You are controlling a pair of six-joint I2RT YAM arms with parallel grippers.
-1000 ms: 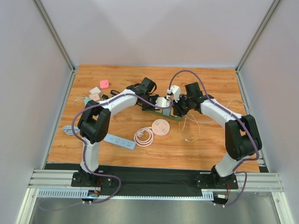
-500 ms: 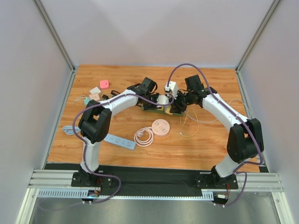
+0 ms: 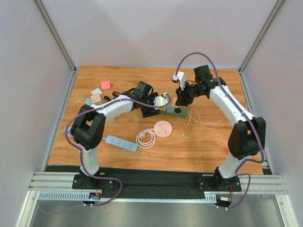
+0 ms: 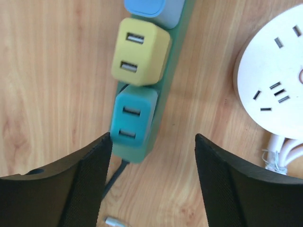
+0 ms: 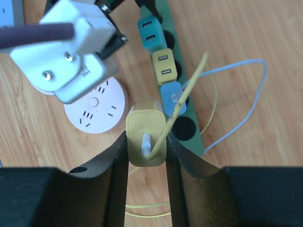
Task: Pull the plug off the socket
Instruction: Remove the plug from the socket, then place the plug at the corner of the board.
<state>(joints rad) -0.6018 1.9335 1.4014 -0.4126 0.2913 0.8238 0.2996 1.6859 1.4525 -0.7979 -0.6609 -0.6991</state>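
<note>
The plug (image 5: 141,126) is a pale yellow charger block trailing a yellow cable (image 5: 182,97). My right gripper (image 5: 146,144) is shut on it and holds it in the air above the green socket strip (image 5: 185,85), clear of the strip's empty round socket (image 5: 182,127). In the top view the right gripper (image 3: 182,98) hangs over the strip's right end (image 3: 176,111). Teal (image 4: 132,124), yellow (image 4: 140,53) and blue (image 4: 144,5) adapters stay plugged into the strip (image 4: 163,106). My left gripper (image 4: 152,138) is open over the strip's teal end, holding nothing.
A round white socket (image 3: 163,128) and a coiled white cable (image 3: 146,138) lie in front of the strip. A blue power strip (image 3: 120,143) lies at the front left. Small adapters (image 3: 97,96) sit at the back left. Loose yellow and white cables (image 3: 191,127) trail right.
The right gripper has risen and moved back with the yellow plug, pulling it free of the strip. The left gripper has opened and let go of the strip.
</note>
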